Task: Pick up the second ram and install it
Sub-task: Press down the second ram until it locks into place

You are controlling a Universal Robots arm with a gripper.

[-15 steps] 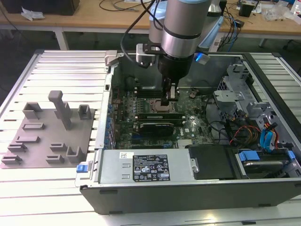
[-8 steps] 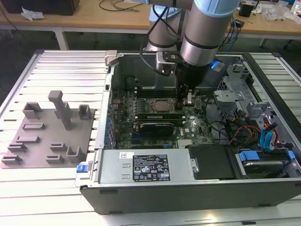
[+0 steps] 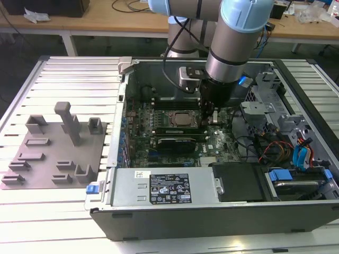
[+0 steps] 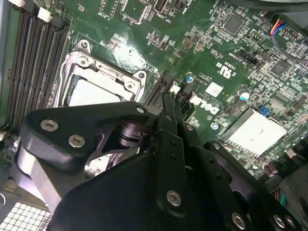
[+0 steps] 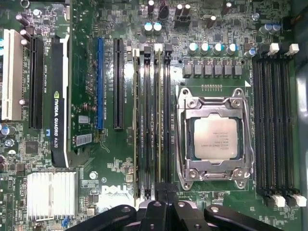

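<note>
Black, two-fingered gripper on the blue-and-grey arm reaches down into the open grey computer case, right over the black memory slots beside the silver CPU socket. Its fingers sit close together, tips at the slots' end. Thin green ram sticks stand seated in those slots; whether the fingers grip one, I cannot tell. Outside the case lies a grey plastic fixture plate.
</note>
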